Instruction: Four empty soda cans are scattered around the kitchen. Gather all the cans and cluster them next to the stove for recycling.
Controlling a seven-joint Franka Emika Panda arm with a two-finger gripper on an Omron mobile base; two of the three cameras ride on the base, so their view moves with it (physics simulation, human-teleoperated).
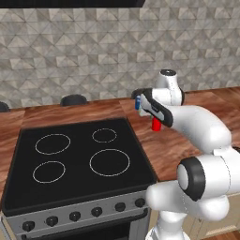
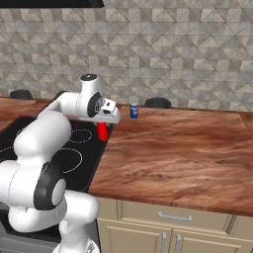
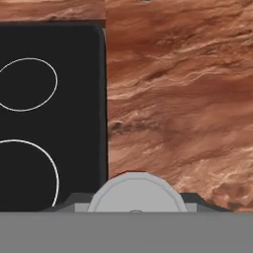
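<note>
Red can [image 2: 103,131] clamped between jaws

The red soda can [image 2: 103,131] hangs upright just above the countertop edge, right beside the stove [image 1: 79,161] — its silvery top [image 3: 136,191] faces the hand camera. A blue soda can [image 2: 134,111] stands upright on the wood counter farther back from the stove — near the tiled wall.
</note>
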